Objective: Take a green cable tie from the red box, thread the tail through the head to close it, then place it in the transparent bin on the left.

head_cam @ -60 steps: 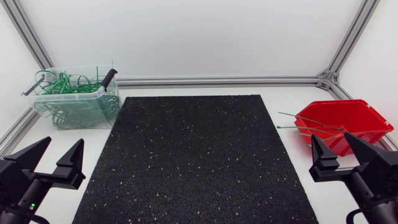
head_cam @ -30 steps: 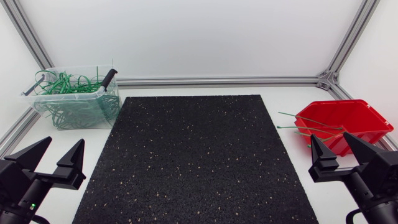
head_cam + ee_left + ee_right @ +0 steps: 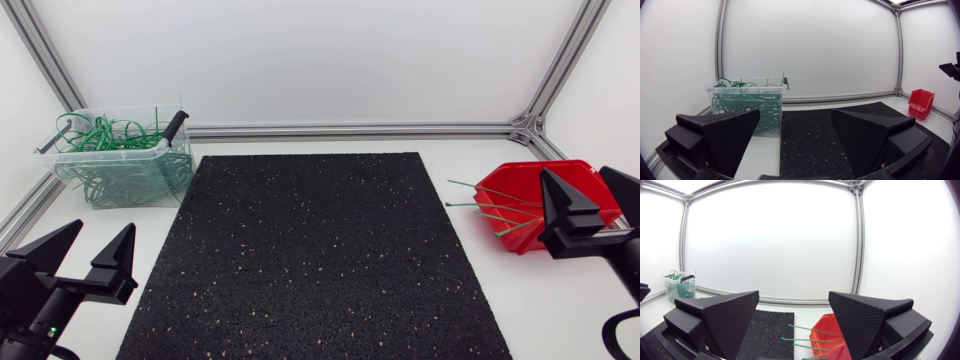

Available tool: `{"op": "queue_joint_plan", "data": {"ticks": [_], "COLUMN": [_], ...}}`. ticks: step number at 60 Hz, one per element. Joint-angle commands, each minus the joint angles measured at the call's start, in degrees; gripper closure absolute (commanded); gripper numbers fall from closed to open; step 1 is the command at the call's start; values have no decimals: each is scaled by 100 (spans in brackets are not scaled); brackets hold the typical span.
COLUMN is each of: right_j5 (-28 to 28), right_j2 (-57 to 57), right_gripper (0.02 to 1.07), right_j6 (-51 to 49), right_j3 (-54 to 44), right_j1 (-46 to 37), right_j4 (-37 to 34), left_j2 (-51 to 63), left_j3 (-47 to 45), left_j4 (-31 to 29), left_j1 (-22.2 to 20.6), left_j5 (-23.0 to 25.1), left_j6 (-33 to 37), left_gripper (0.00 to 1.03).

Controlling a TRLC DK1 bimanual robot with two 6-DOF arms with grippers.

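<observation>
Change: right gripper [image 3: 578, 188] moved up, fingers wide | left gripper [image 3: 101, 238] unmoved, wide

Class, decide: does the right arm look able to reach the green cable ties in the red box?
Probably yes: its open end effector hangs near the red box, cable ties uncovered.

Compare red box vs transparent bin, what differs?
The red box is opaque; the transparent bin is see-through. The red box holds a few straight green cable ties poking out over its front edge; the transparent bin is crammed with looped ties. The red box sits right of the black mat, the transparent bin by its far left corner. Both hold green ties, off the mat.
</observation>
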Motion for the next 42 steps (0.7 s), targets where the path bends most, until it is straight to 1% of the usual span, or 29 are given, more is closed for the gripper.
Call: {"op": "queue_joint_plan", "data": {"ticks": [1, 10, 23, 28, 32, 36, 42], "right_j5": [39, 39, -58, -436, -621, -858, -999], "right_j2": [480, 1368, 2792, 3266, 3618, 4040, 4708], "right_gripper": [6, 6, 6, 6, 6, 6, 6], "right_j6": [-59, -68, -77, -244, -393, -595, -1008], "right_j3": [529, 1478, 2866, 3341, 3710, 4167, 4888], "right_j1": [-60, -192, -684, -974, -1176, -1325, -1501], "right_j4": [-22, -295, -866, -1033, -1262, -1631, -2334], "left_j2": [-39, -30, -30, -30, -30, -30, -39], "left_j3": [-235, -235, -235, -235, -235, -235, -235], "left_j4": [-64, -64, -64, -64, -64, -64, -64], "left_j1": [72, 107, 99, 99, 99, 99, 99], "left_j5": [33, 24, 24, 24, 24, 24, 24], "left_j6": [-89, -89, -89, -89, -89, -89, -89], "left_gripper": [3, 3, 3, 3, 3, 3, 3]}}
